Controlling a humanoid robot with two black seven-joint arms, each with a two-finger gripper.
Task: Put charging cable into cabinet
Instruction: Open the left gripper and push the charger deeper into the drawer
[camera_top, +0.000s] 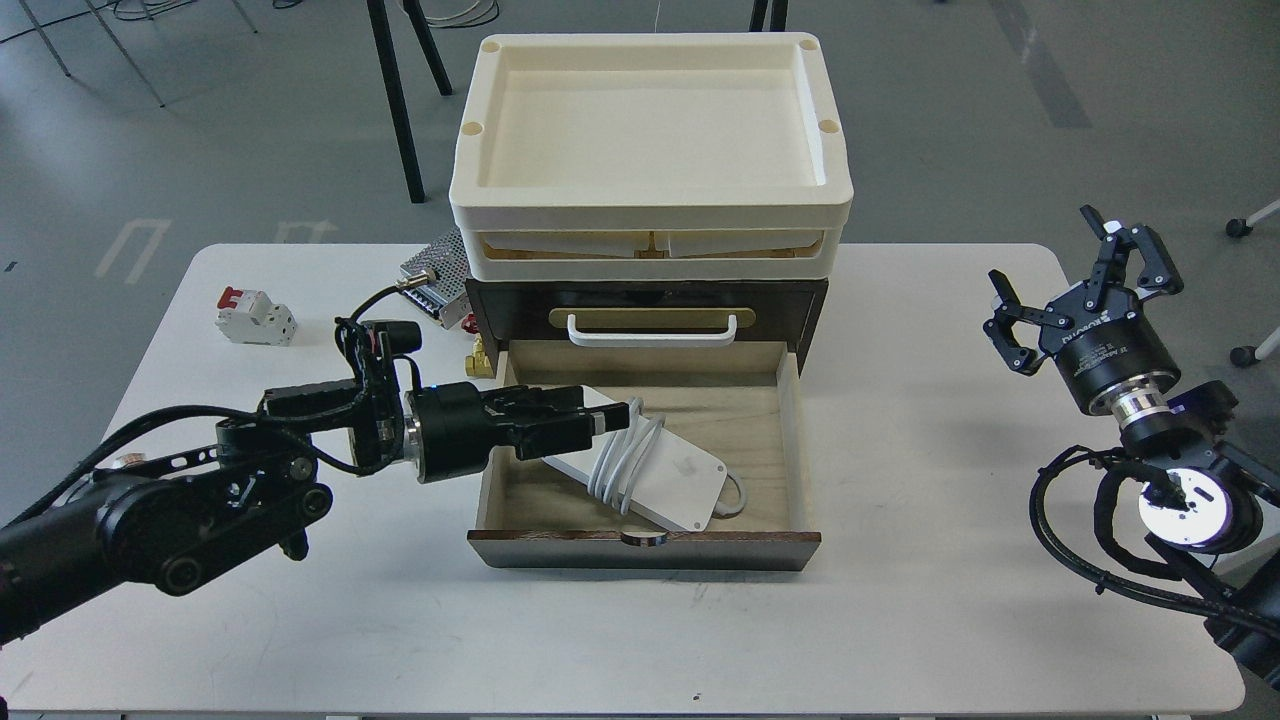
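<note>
The charging cable (672, 474), a white brick with cord coiled round its middle, lies inside the open lower drawer (790, 440) of the dark brown cabinet (812, 300). My left gripper (606, 420) reaches over the drawer's left wall, its tips at the cord coil above the brick's left end. Its fingers are wide open and the brick rests on the drawer floor. The brick's left corner is partly hidden under the gripper. My right gripper (1065, 265) is open and empty, held above the table's right side.
Stacked cream trays (650, 205) sit on top of the cabinet. A perforated metal power supply box (435, 265) and a small brass part (482, 358) lie to the cabinet's left. A white circuit breaker (257, 315) with a red switch sits at the table's far left.
</note>
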